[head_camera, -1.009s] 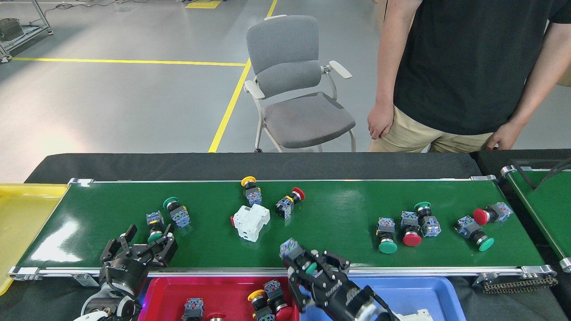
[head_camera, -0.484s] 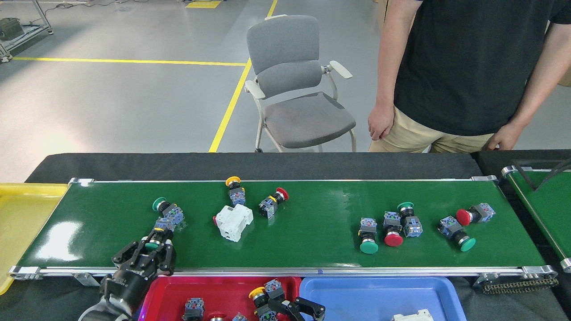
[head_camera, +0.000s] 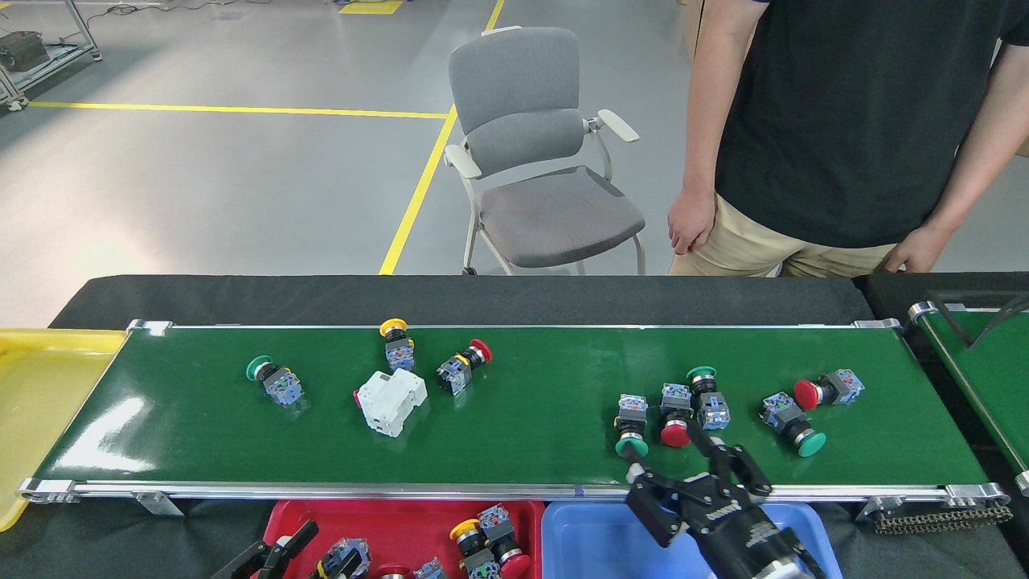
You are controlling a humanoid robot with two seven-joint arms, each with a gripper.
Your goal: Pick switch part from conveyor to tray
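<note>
The conveyor (head_camera: pixel 530 442) carries several switch parts: a green-capped one (head_camera: pixel 273 380) at the left, a yellow one (head_camera: pixel 396 344) and a red one (head_camera: pixel 464 367) near a white breaker (head_camera: pixel 390 400), and a cluster at the right (head_camera: pixel 675 412). My right gripper (head_camera: pixel 693 469) stands open at the belt's near rail, just below the green-capped part (head_camera: pixel 631 424) and the red-capped part of that cluster. My left gripper (head_camera: pixel 309 556) is low over the red tray (head_camera: pixel 402 508), cut by the frame edge, its fingers (head_camera: pixel 277 548) spread, with a switch part (head_camera: pixel 347 555) lying beside them.
A blue tray (head_camera: pixel 583 535) sits right of the red one, and a yellow tray (head_camera: pixel 40 386) at the belt's left end. A second green belt (head_camera: pixel 985 378) starts at the far right. A person (head_camera: pixel 836 121) stands behind the table beside a grey chair (head_camera: pixel 530 161).
The belt has carried every part leftward. My left gripper took a green-capped part off the belt and dropped to the red tray. My right gripper left the tray and rose to the right-hand cluster.
</note>
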